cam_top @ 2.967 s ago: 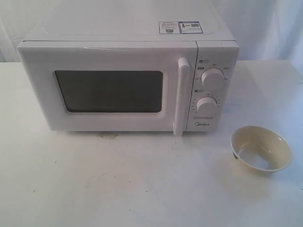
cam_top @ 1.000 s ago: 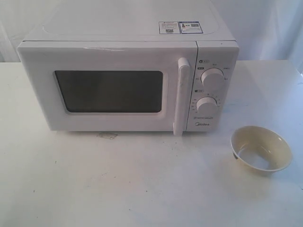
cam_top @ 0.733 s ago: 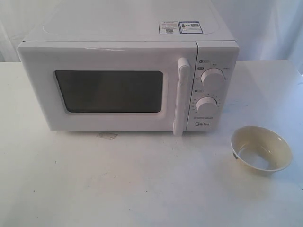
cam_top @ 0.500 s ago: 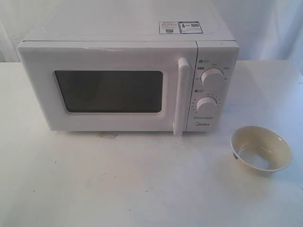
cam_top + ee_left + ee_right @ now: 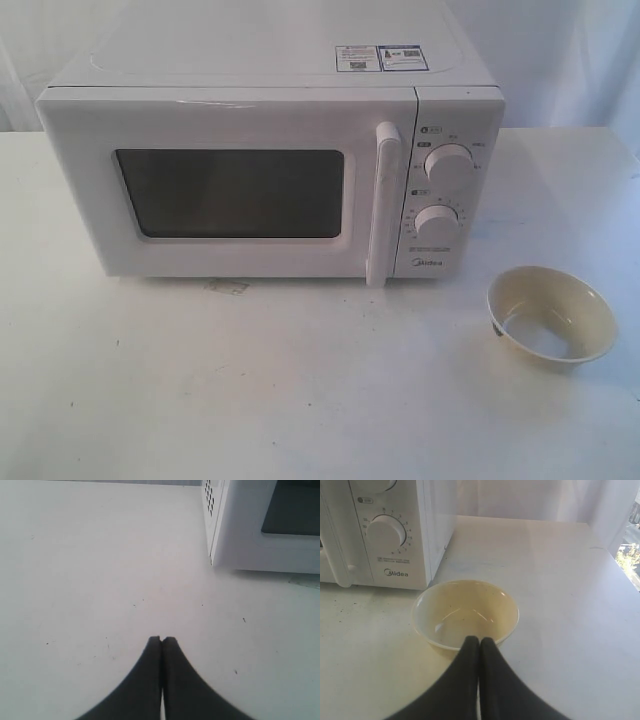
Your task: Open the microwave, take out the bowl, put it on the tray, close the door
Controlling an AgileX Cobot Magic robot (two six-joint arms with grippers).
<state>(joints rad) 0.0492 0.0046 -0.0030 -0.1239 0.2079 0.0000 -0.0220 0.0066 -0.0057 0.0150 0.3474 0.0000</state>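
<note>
Staying put, bowl [image 5: 551, 317], door [image 5: 230, 120] still shut

The left gripper [image 5: 161, 639] has its two dark fingers [image 5: 142, 680] pressed together over the white, speckled worktop [image 5: 95, 565]. At about one o'clock from them stands a corner of the microwave [image 5: 240, 535], showing side vent holes [image 5: 210, 492] and part of the door [image 5: 295, 547] with its dark window [image 5: 295, 507].

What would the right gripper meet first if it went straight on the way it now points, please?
Probably the near rim of the bowl, just ahead of the right gripper; height is hard to judge.
</note>
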